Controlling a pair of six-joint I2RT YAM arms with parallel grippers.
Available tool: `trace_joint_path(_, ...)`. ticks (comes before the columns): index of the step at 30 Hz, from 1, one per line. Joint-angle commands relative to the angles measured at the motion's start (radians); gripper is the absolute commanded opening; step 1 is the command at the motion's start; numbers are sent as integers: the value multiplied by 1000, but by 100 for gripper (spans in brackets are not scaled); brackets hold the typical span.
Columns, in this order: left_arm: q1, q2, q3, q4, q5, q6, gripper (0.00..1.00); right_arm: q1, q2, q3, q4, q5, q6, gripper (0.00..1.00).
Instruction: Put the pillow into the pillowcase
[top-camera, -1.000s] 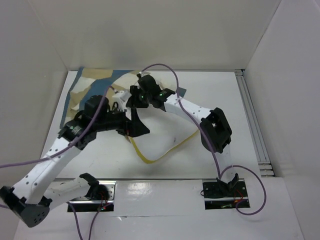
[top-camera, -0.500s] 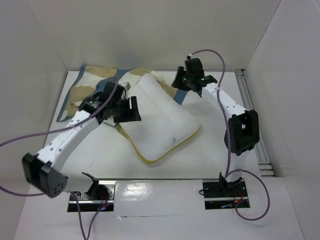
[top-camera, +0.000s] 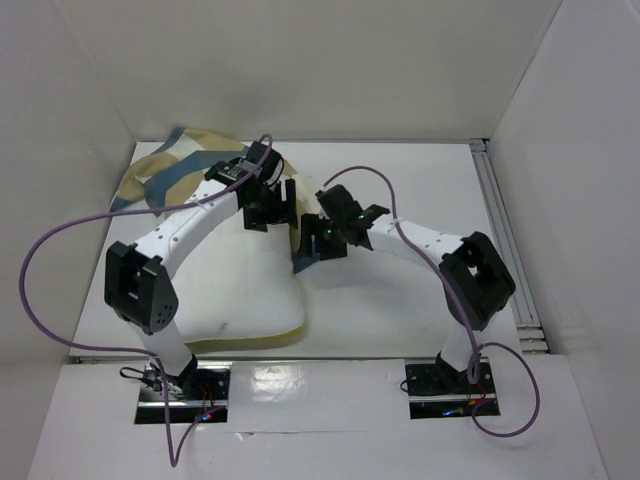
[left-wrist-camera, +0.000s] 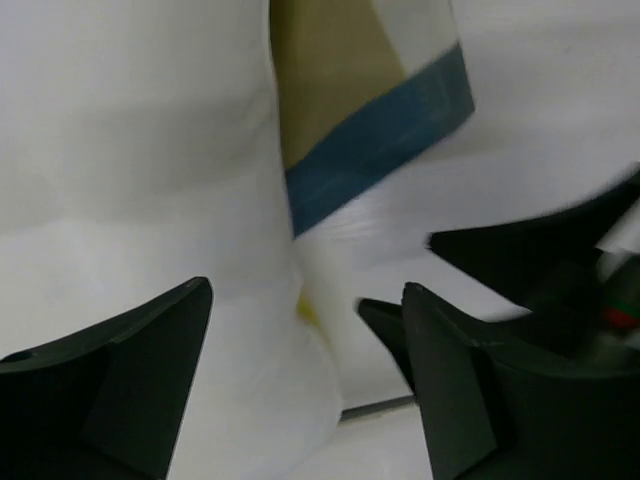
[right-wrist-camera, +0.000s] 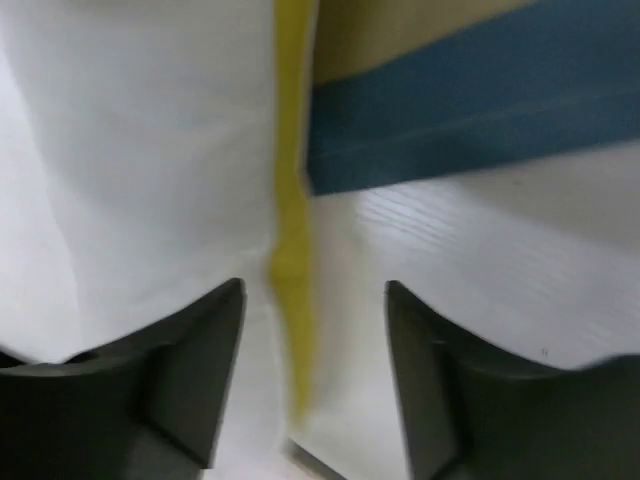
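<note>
My left gripper and right gripper are both spread apart, holding nothing. The yellow edge of the plump white pillow runs between the right one's fingers. The blue-and-tan checked cloth pillowcase lies just past it.

A white table sits inside a plain white enclosure, with a back wall rising behind its far edge and side walls to the left and right. A pale metal rail runs along the table's right edge, from the far right corner towards the near one. A glossy strip lines the near edge and catches the overhead light, with a matt white board below it. Close up, the tabletop shows a faint grain.
</note>
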Motion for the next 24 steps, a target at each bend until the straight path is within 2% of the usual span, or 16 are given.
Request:
trace_joint_path(1, 6, 73, 59, -56, -96, 23, 90, -136, -113, 12, 43, 27, -8, 78)
trace_joint_path(3, 6, 107, 82, -56, -154, 34, 98, -178, -83, 65, 43, 4, -62, 88)
trace_joint_path(4, 6, 107, 82, -66, -237, 34, 100, -189, -27, 96, 43, -8, -88, 91)
trace_joint_path(7, 6, 118, 94, -76, -311, 23, 100, -203, 128, 262, -8, -49, -199, 97)
trace_joint_path(10, 6, 140, 104, -76, -424, 36, 100, -203, 253, 389, -22, -123, -246, 100)
trace_joint_path(14, 6, 149, 81, -77, -484, 98, 100, -203, 342, 449, 53, -232, -246, 100)
trace_joint_path(21, 17, 221, 4, -2, -388, 148, 100, -160, 468, 558, 93, -284, -228, 100)
trace_joint_path(24, 57, 254, -8, 38, -311, 119, 98, -134, 491, 569, 104, -304, -210, 91)
